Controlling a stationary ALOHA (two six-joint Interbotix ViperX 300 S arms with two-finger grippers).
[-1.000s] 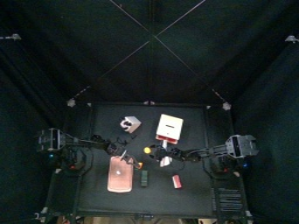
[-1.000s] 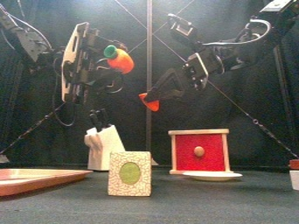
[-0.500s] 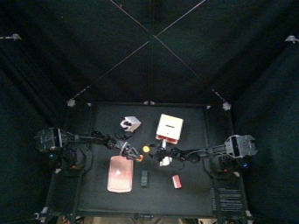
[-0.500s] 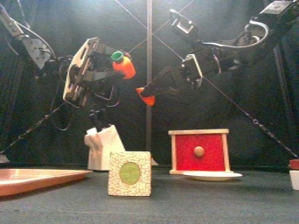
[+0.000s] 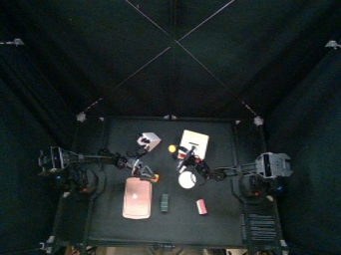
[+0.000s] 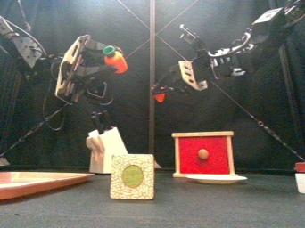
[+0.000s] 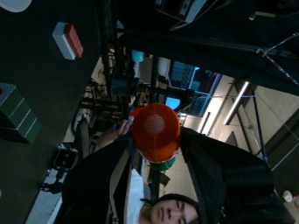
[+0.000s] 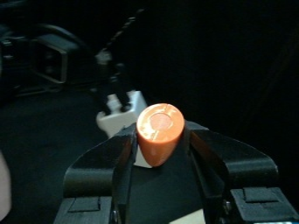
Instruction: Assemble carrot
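My left gripper (image 6: 111,62) is shut on the carrot's thick orange piece (image 6: 116,61), which has a green top, and holds it high above the table's left side. In the left wrist view that piece (image 7: 156,129) sits between the jaws. My right gripper (image 6: 165,91) is shut on the small orange tip piece (image 6: 160,96) and holds it high, right of the middle. In the right wrist view the tip (image 8: 158,131) is clamped between both jaws. The two pieces are apart, with a clear gap between them.
On the table stand a pale pink board (image 6: 36,180) (image 5: 136,198), a white stand (image 6: 105,150), a green-patterned tan box (image 6: 132,175), a red box (image 6: 202,153), a white plate (image 6: 217,179) and a small red block (image 5: 202,205). A person (image 7: 170,206) shows past the curtains.
The two carrot pieces were close together and have drawn apart. My right gripper rose and moved right with the tip. My left gripper moved slightly left and up.
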